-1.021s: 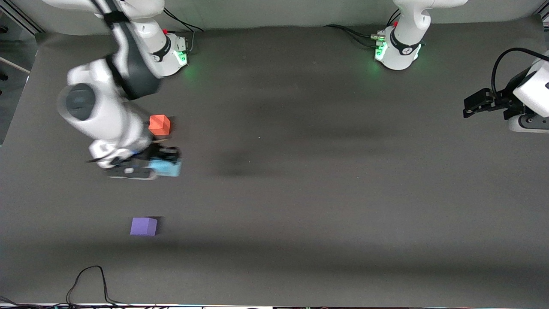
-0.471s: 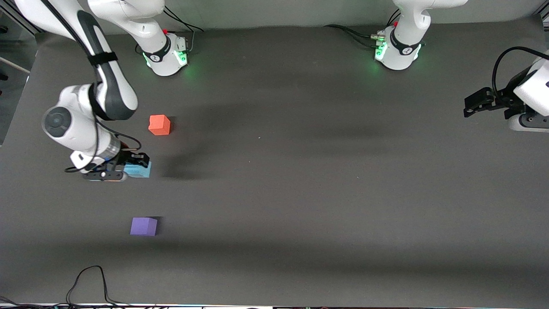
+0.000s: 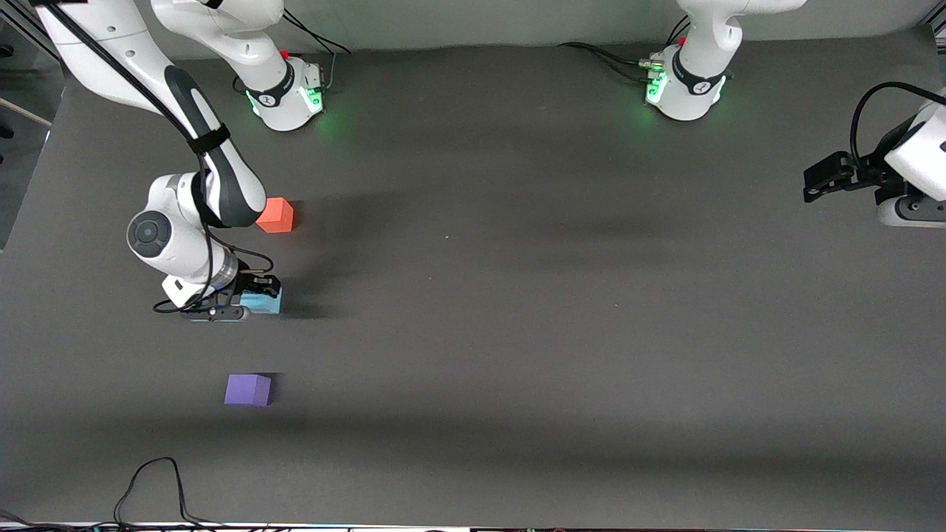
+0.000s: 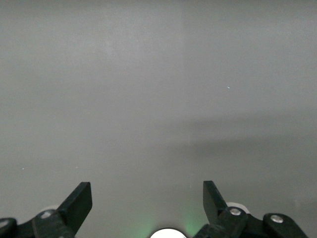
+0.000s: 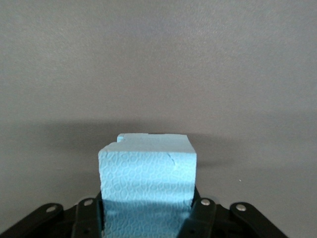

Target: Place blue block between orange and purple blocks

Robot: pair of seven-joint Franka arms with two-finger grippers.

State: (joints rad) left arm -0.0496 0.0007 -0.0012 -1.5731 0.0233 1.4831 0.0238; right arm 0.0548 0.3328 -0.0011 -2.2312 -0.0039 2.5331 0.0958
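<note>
Your right claw (image 3: 255, 295) had swung the clenched blue block (image 3: 263, 301) back between orange block (image 3: 276, 215) and purple block (image 3: 247, 389); release looked next; left claw (image 3: 824, 177) waited, released.

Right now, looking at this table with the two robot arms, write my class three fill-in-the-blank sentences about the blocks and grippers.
1. The right gripper is shut on the ____ block.
2. The block nearest the front camera is ____.
3. The left gripper, over bare table, has its fingers ____.

Missing words: blue; purple; open

Blocks: blue block, purple block, orange block.
</note>
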